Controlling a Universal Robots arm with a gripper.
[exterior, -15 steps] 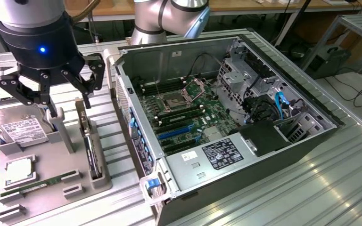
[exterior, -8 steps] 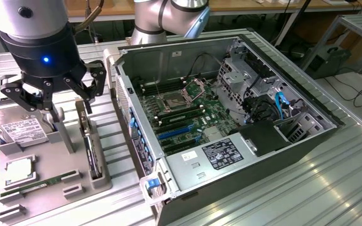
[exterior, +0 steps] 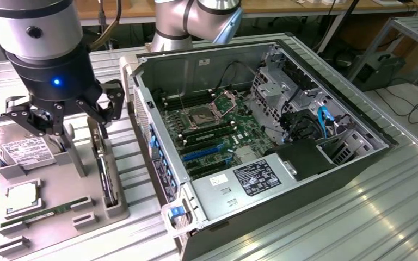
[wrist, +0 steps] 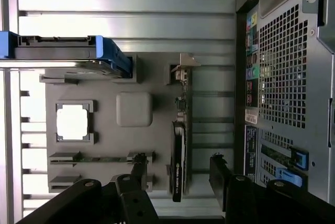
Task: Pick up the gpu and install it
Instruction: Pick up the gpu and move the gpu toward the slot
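The gpu (exterior: 107, 176) stands on its long edge in a slot of a grey tray (exterior: 56, 187). It sits on the side of the tray nearest the open computer case (exterior: 339, 163). Seen edge-on, it is a thin dark card. In the wrist view the gpu (wrist: 178, 156) shows as a narrow black strip with small pale lettering along it, and a pale metal bracket sits at its far end. It is upright in its slot and nothing grips it.

The gripper (exterior: 74, 128) hangs over the tray, pointing straight down, with the arm's (exterior: 42, 32) thick grey and black wrist upright above it and a small blue light on the wrist. The fingers (wrist: 220, 174) are spread wide and hold nothing. In the wrist view the gripper (wrist: 177, 157) straddles the card, with one dark finger on each side of it and a gap showing on both sides.

The tray also holds a hard drive (exterior: 24, 147) with a white label, standing tilted in its holder. There is also a square processor chip (exterior: 24, 197) lying flat and a green memory stick (exterior: 42, 215) in its slot. On the exterior view's right, the case lies on its side with the motherboard (exterior: 216, 133) exposed. Tray and case both rest on a ribbed metal table (exterior: 339, 228).
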